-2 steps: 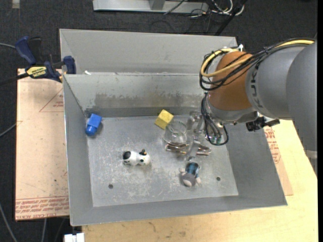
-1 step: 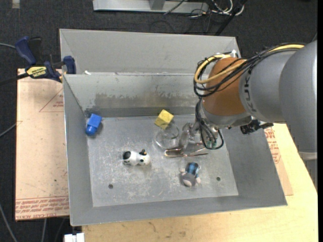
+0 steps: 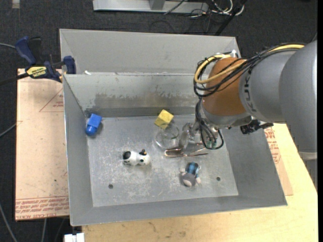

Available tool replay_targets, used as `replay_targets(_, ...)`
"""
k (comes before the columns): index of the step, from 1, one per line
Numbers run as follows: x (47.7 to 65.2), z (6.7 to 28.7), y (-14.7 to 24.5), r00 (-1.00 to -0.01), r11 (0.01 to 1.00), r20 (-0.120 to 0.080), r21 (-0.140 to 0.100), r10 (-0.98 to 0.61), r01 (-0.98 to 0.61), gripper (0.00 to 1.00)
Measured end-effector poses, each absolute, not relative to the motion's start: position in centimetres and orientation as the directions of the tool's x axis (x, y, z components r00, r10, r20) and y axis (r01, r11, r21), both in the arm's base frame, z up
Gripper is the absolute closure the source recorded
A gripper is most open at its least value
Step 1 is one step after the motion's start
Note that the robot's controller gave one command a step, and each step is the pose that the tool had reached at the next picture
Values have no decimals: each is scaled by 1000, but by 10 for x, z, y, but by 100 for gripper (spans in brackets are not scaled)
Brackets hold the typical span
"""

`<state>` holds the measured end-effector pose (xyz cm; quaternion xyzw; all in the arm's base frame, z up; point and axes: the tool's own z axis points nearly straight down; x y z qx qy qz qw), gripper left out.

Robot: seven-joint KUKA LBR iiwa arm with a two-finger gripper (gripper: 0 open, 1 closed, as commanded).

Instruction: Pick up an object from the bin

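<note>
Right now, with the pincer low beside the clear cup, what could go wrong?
1. The pincer stands close to both the clear cup and the brown spoon-like piece; a grasp here might catch both, or neither firmly.
2. The cup looks smooth and light, so a nudge may tip it against the yellow block just behind it.

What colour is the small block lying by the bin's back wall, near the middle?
The block is yellow, clearest in the camera view.

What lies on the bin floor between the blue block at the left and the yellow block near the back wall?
Nothing: in the camera view, the grey bin floor between the blue block and the yellow block is bare.
</note>
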<state>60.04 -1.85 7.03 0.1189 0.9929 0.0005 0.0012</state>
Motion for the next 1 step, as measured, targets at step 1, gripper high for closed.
replay_targets(1,600,74,-18,-972,972,0,1,236,236,100)
